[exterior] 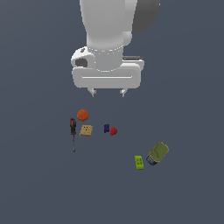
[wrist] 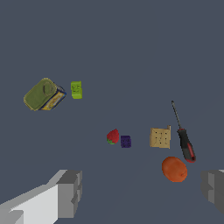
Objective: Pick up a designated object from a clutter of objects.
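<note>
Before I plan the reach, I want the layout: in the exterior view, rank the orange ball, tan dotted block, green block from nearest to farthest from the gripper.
1. Orange ball, just below the gripper.
2. Tan dotted block, right under the ball.
3. Green block, far off toward the exterior view's right, beside the can.

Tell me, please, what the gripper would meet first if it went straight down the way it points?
Probably bare floor: the open gripper seems to hang behind the items, with the purple piece nearest its line. Depth is unclear.
</note>
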